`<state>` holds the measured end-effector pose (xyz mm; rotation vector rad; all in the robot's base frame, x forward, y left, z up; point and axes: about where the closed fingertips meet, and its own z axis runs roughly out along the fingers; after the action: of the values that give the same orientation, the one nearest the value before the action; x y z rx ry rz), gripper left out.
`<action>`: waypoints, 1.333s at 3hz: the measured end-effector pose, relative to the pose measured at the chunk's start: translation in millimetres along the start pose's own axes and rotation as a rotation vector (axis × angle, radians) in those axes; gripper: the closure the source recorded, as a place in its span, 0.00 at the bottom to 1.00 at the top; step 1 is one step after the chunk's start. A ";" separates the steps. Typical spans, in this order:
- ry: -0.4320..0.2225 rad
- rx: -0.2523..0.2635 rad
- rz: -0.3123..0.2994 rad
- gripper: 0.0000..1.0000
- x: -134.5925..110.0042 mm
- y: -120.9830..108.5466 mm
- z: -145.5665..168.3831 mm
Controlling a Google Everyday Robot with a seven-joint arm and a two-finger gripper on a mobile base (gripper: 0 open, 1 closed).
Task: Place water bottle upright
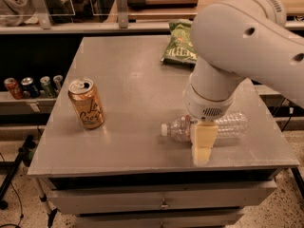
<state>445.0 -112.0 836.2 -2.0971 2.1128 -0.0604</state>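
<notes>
Bottle (229, 125) sideways behind end effector (202, 148)

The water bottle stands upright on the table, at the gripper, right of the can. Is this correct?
Not quite. The camera view shows the bottle lying on its side, not upright. The rest holds: it is on the table, at the gripper, right of the can.

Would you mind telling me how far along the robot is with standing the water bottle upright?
Nothing is finished: the water bottle lies on its side on the table, white cap toward the drink can. In hand is the grasp: the gripper sits low over the bottle's middle, though a firm hold cannot be confirmed. Left: grasp it, lift, turn it and set it on its base.
</notes>
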 end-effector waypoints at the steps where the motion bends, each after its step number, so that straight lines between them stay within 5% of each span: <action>1: 0.021 0.003 -0.003 0.16 3.3 -5.1 4.2; 4: 0.025 -0.003 -0.004 0.88 15.2 -22.3 3.6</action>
<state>467.5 -127.1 834.6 -2.1126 2.1238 -0.0844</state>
